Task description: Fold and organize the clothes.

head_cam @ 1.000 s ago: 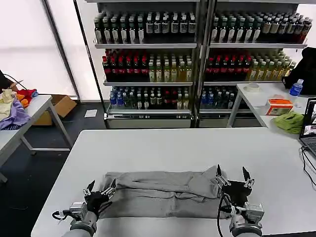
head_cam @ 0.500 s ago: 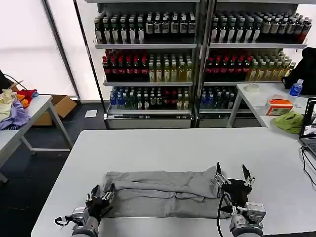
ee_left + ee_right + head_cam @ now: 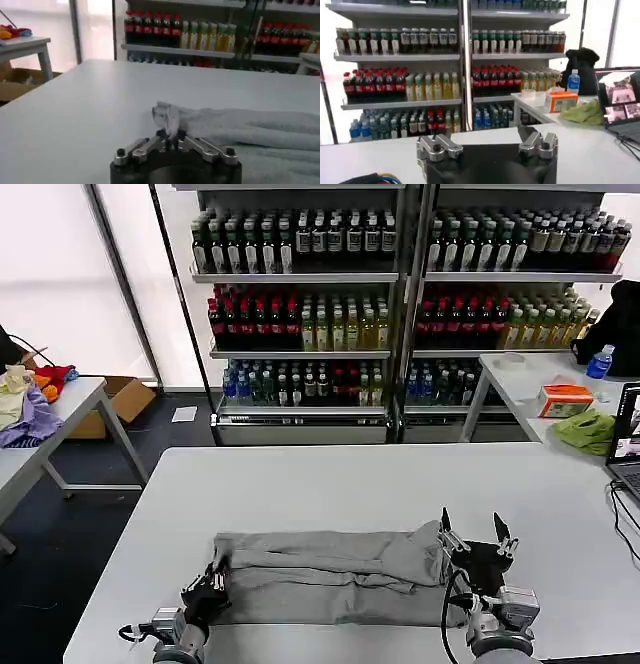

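While the left pincer (image 3: 212, 587) pinches the grey shirt's (image 3: 330, 574) near-left corner, the right pincer (image 3: 474, 541) gapes, needing its own grip.

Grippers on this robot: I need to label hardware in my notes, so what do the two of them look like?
Both are black two-finger units with silver metal linkages and dark bolts. The left gripper sits on a silver-grey wrist with a black cable looping beside it. The right gripper has thin black fingers with pale pads, a silver-grey wrist block and black cables along it; its wrist view shows coloured wires near the base.

Bottle shelves (image 3: 400, 294), white table (image 3: 330, 484), bright windows (image 3: 60, 274), dark floor (image 3: 60, 534)
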`<state>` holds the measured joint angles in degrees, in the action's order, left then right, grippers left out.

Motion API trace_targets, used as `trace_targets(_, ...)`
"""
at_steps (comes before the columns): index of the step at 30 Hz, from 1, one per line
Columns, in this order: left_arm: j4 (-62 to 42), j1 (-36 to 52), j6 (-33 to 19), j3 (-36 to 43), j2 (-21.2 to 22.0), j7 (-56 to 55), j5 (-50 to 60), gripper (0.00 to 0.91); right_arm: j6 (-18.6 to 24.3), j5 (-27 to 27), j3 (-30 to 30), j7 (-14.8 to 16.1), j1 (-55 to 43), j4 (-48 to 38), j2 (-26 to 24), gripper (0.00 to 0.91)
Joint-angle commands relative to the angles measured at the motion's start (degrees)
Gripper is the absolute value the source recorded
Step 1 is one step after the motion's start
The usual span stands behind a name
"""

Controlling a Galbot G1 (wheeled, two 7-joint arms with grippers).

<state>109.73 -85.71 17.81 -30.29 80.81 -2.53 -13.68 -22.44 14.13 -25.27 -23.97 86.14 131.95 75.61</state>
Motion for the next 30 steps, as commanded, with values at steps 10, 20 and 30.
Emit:
trace_targets(10, -5.44, 2.53, -4.00, -24.91, -22.85, 2.41, -5.33, 0.000, -1.60, 0.18, 2.08, 0.02, -1.87, -0.26, 0.33, 0.907)
trace_targets(20, -16.86, 2.85, -3.69, -32.64, -36.16, 6.11, -6.17, 0.000, -1.87, 0.16, 3.01, -0.08, -2.50, -0.48, 0.93, 0.907)
trace_targets(30, -5.07, 1.39, -1.19, -23.33, -25.98, 5.49, -5.06, 0.000, -1.23, 0.18, 1.68, 0.01, 0.03, 0.87, 0.63, 0.907)
